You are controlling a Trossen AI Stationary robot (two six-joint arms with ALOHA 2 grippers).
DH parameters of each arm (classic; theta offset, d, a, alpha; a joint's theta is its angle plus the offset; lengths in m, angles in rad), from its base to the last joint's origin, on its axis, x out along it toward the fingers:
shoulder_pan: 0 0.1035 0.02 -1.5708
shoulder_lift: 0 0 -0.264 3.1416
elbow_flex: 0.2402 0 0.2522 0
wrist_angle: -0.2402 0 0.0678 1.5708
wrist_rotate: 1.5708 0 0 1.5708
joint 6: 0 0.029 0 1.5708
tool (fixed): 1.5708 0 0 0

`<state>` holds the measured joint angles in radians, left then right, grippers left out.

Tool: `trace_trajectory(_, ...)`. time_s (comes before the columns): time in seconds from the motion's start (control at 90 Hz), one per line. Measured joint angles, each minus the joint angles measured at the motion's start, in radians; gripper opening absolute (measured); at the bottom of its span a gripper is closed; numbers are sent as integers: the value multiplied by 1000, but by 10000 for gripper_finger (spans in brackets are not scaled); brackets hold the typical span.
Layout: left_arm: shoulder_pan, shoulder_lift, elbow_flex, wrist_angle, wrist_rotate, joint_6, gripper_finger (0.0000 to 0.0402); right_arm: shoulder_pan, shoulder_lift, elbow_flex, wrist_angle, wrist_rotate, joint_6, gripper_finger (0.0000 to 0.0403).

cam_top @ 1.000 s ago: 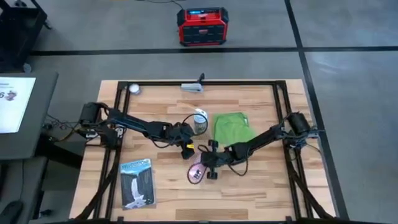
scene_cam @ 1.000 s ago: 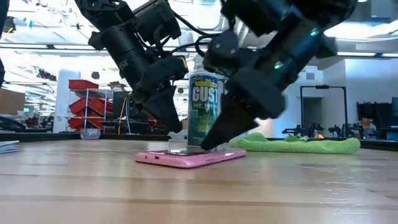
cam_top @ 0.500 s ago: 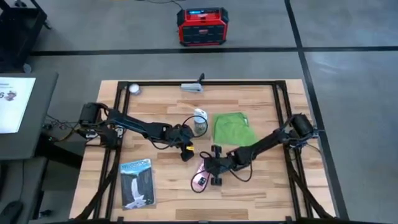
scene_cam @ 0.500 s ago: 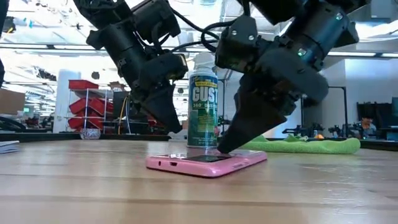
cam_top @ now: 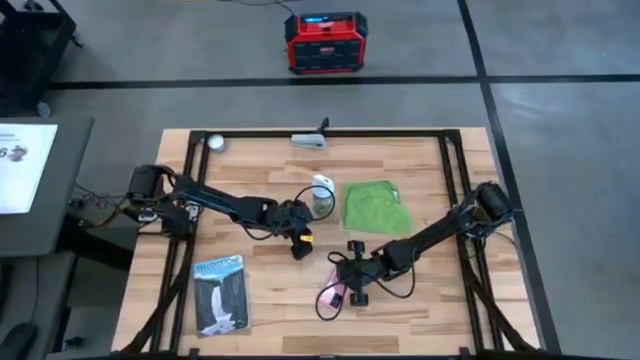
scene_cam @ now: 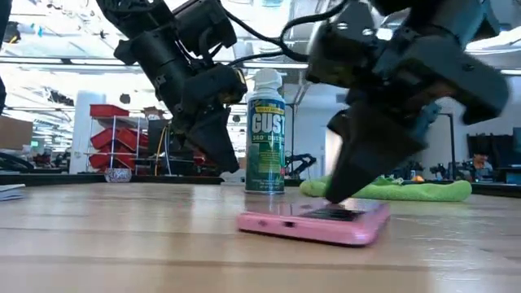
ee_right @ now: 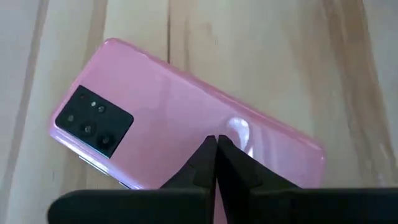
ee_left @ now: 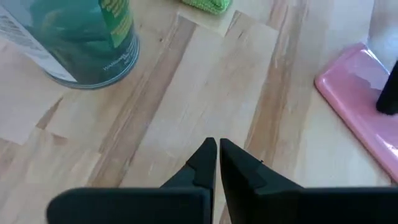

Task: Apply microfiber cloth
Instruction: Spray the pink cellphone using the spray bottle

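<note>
The green microfiber cloth (cam_top: 375,207) lies flat on the table right of the spray can (cam_top: 321,195), and no gripper touches it; it also shows low behind the phone (scene_cam: 407,190). A pink phone (cam_top: 333,294) lies back up on the wood, camera cluster (ee_right: 93,121) showing. My right gripper (ee_right: 216,144) is shut with its tips down on the phone. My left gripper (ee_left: 217,149) is shut just above bare wood, near the can (ee_left: 74,37) and left of the phone (ee_left: 360,118). My right gripper presses its shut fingertips (ee_right: 208,155) down on the phone's pink back (ee_right: 186,112), about mid-length, away from the camera cluster. The fingers slant down from the table's right side (scene_cam: 358,175). The phone lies flat on the table.
A blue-grey booklet (cam_top: 220,293) lies near the front left. At the far edge are a white ball (cam_top: 215,142) and a grey tool (cam_top: 310,138). A black frame (cam_top: 450,150) rims the table. Bare wood lies between the phone and the near edge.
My right gripper has moved toward the table's near edge and a little to the right, its shut tips staying on the phone. The phone has slid flat along the wood with it, away from the can. The cloth has not moved.
</note>
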<state>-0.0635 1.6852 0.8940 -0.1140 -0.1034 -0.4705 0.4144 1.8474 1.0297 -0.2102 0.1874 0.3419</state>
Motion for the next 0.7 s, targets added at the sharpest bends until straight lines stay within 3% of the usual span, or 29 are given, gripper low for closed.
trace_trajectory(0.311, 0, 0, 0, 39, 27, 1, 0, 9, -175, 3, -166, 75, 17, 0)
trace_trajectory(0.478, -15, 0, 0, 74, 98, -39, 0, 51, -152, -14, -297, 50, 134, 0)
trace_trajectory(0.7, -19, 0, 0, 99, 153, -113, 0, 101, -121, -107, -273, -10, 287, 0)
